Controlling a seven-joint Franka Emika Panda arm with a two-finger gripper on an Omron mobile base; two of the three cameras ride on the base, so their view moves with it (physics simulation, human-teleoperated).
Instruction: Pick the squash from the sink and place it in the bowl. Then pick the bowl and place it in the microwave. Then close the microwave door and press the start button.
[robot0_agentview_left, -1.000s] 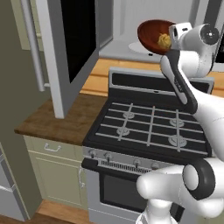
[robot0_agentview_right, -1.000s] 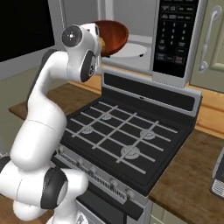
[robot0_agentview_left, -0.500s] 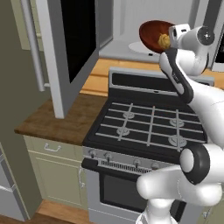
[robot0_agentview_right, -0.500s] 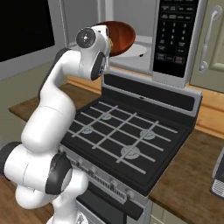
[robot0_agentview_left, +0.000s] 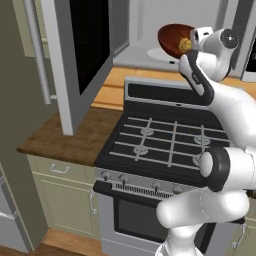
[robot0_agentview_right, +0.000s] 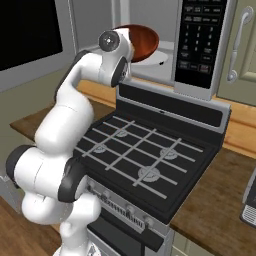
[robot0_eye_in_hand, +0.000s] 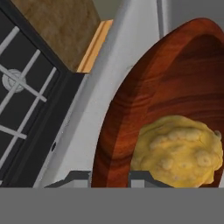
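The dark reddish-brown bowl hangs in the air in front of the open microwave, just above its floor. The lumpy yellow squash lies inside the bowl. My gripper is shut on the bowl's near rim, with one fingertip outside and the other inside. The white turntable lies behind the bowl. The microwave door stands wide open to the left. The black control panel is to the right of the opening. The sink is out of view.
A black gas stove sits directly under the microwave. Wooden counter runs on both sides of it. A cabinet door with a bar handle stands right of the microwave.
The arm has carried the bowl with the squash a little further toward the microwave opening, and the elbow has swung along with it. The grip on the rim is unchanged.
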